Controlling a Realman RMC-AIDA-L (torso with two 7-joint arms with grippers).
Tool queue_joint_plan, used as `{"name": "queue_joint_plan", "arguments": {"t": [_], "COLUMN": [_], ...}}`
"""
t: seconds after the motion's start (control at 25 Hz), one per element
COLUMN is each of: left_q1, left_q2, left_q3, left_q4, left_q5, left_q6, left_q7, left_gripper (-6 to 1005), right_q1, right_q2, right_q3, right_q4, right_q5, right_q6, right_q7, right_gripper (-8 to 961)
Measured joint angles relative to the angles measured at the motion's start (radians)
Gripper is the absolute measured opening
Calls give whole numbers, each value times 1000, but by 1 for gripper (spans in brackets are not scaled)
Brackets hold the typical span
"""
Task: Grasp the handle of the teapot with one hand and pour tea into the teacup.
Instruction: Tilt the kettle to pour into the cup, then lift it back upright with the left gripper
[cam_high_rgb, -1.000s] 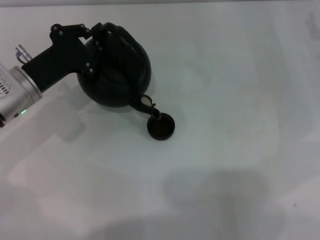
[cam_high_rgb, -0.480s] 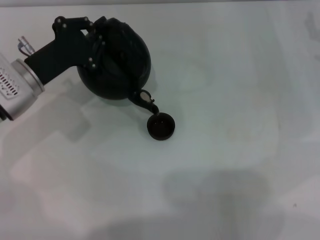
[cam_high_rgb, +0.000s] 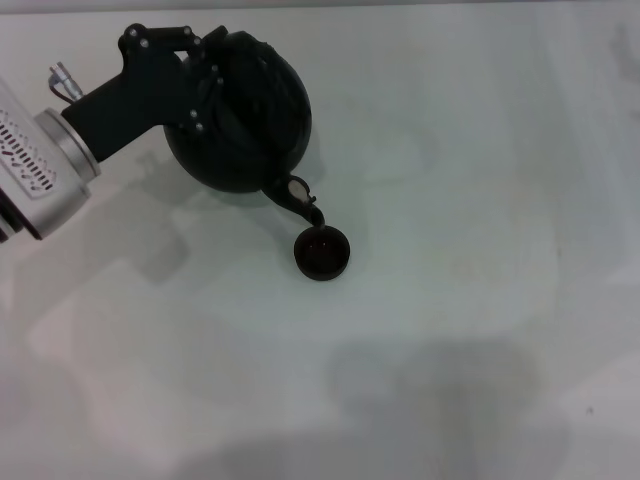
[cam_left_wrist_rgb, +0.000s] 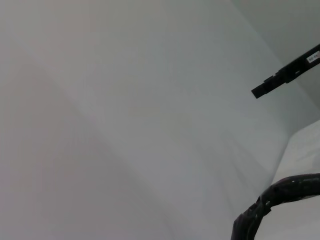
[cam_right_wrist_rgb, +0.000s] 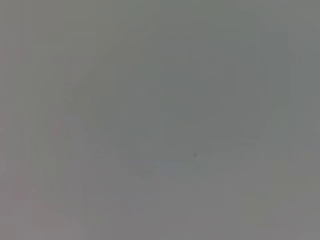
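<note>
In the head view my left gripper (cam_high_rgb: 210, 75) is shut on the dark arched handle (cam_high_rgb: 232, 62) of the round black teapot (cam_high_rgb: 250, 125) and holds the pot lifted and tipped forward. Its short spout (cam_high_rgb: 298, 196) points down at the small dark teacup (cam_high_rgb: 321, 252), which stands on the white table just below the spout tip. Dark liquid shows inside the cup. The left wrist view shows a curved piece of the handle (cam_left_wrist_rgb: 280, 197). My right gripper is out of view.
The white table (cam_high_rgb: 460, 200) stretches around the cup with no other objects on it. A dark straight bar (cam_left_wrist_rgb: 287, 72) shows far off in the left wrist view. The right wrist view is a plain grey surface.
My left arm has shifted slightly right and up with the teapot, tipping it further. The spout has drawn back slightly to the teacup's rim. The cup has not moved.
</note>
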Motion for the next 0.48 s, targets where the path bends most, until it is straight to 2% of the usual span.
{"name": "queue_joint_plan", "arguments": {"t": [0.48], "left_q1": [-4], "left_q2": [-4], "left_q3": [14], "left_q4": [-4], "left_q5": [0], "left_q6": [-1], "left_q7": [42], "left_gripper": [97], "right_q1": [-2], "right_q2": [-1], "right_q3": [0], "right_q4": [-5], "right_q5": [20], "right_q6": [0], "right_q7": [1], "right_gripper": [812]}}
